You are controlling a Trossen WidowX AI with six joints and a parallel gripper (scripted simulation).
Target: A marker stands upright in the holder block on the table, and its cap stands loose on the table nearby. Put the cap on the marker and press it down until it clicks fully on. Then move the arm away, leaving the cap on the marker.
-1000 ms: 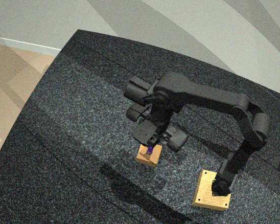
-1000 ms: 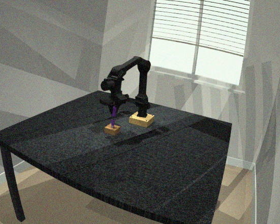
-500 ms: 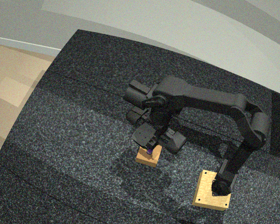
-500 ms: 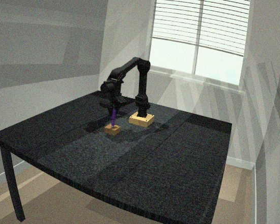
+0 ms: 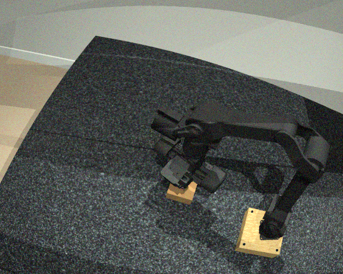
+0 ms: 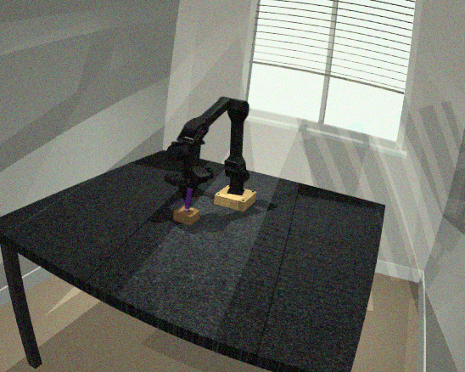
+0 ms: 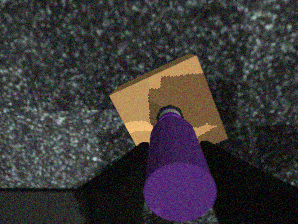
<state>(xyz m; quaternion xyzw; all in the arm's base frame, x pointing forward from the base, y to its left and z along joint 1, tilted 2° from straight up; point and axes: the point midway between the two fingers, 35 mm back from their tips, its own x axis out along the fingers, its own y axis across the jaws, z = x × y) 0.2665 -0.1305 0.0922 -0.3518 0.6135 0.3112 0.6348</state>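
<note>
- The gripper hangs right over the wooden block in the top view, covering its upper edge, so the marker cannot be seen from up there.
- From the wrist camera, the purple cap fills the lower middle of the picture, clamped between the dark fingers on either side of it (a firm pinch, the cap standing between them).
- Just past the far end of the cap, a small grey ring of the marker peeks out, standing in the block below.
- The cap lines up with the marker; whether it is fully seated cannot be told from here.
- In the side view, the purple cap runs as a thin upright stick from the gripper down to the block.
- The block sits on the dark speckled table, at about 8 o'clock from the arm's wooden base plate, near it but apart.
- The arm rises from that base, bends at the top and reaches down toward 8 o'clock (a tall arch left of the window).
- In the top view the base plate lies at about 4 o'clock from the block.
</note>
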